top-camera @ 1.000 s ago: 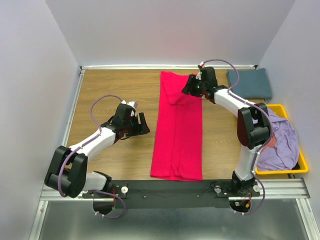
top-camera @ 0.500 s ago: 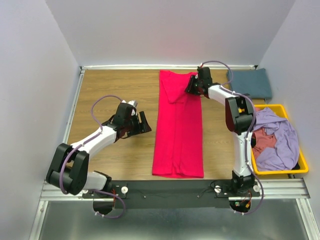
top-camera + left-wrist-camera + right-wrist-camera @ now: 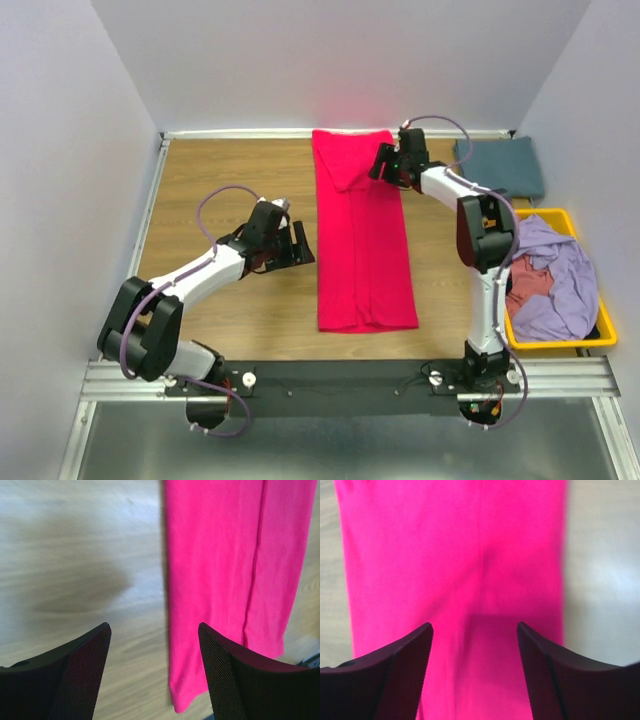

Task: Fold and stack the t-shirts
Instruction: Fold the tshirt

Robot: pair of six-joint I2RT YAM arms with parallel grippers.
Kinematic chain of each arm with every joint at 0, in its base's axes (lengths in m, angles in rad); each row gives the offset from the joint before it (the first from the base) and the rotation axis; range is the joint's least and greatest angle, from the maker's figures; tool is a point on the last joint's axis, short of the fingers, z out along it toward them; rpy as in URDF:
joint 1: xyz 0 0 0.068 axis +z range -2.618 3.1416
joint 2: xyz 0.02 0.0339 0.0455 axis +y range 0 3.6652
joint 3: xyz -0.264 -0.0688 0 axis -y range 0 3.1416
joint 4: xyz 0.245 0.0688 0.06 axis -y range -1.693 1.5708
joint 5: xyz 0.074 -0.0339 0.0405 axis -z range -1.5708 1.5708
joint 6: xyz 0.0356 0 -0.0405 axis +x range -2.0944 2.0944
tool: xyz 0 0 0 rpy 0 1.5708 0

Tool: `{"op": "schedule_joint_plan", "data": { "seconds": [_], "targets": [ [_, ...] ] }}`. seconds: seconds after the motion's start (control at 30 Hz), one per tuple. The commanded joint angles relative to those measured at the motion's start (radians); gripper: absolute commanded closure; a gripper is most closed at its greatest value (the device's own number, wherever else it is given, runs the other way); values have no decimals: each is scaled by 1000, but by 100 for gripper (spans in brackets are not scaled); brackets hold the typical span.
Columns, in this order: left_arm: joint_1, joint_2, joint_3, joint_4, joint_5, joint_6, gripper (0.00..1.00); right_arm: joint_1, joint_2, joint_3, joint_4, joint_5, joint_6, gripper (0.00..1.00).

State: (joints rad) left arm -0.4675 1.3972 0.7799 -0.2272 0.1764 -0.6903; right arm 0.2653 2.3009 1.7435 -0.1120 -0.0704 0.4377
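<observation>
Left gripper (image 3: 154, 628) spread open above bare table (image 3: 215, 175), just left of crimson shirt (image 3: 362, 240). Right gripper (image 3: 474, 627) open over its far end. Shirt lies folded long, mid-table. Grey shirt (image 3: 500, 168) far right; lavender shirt (image 3: 560, 285) heaped in bin (image 3: 560, 344).

There are four shirts: one bright pink shirt (image 3: 362, 240), one blue-grey shirt (image 3: 500, 167), one purple shirt (image 3: 562, 280) and one dull pink shirt (image 3: 521, 284). There is one yellow bin (image 3: 560, 343) and one wooden table (image 3: 230, 180). There are two robot arms, the left arm (image 3: 200, 275) and the right arm (image 3: 485, 235). There are two grippers, the left gripper (image 3: 296, 245) and the right gripper (image 3: 383, 165).
</observation>
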Motion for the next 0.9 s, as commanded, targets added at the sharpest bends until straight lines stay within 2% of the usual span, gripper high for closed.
{"op": "schedule_joint_plan", "data": {
  "seconds": [0.0,0.2,0.23,0.33,0.43,0.5,0.6,0.77,0.87],
  "targets": [
    [-112,-29,36,-127,-78,-24,21,8,-326,-237,-139,101,4,23],
    [-284,-79,21,-230,-138,-139,21,49,-749,-591,-458,147,18,23],
    [-302,-83,15,-233,-140,-155,21,57,-797,-692,-489,143,21,23],
    [-361,-73,10,-247,-141,-193,21,68,-956,-853,-607,98,47,28],
    [-410,-49,30,-271,-137,-204,21,74,-1062,-935,-676,77,81,32],
    [-433,-32,36,-293,-140,-216,21,72,-1110,-1013,-709,44,101,36],
    [-465,-24,33,-297,-141,-242,21,103,-1150,-1009,-741,38,150,39],
    [-505,29,32,-291,-138,-252,21,123,-1130,-1084,-743,-14,190,40],
    [-519,46,28,-270,-137,-265,21,143,-1124,-1113,-727,13,210,40]
  ]
}}
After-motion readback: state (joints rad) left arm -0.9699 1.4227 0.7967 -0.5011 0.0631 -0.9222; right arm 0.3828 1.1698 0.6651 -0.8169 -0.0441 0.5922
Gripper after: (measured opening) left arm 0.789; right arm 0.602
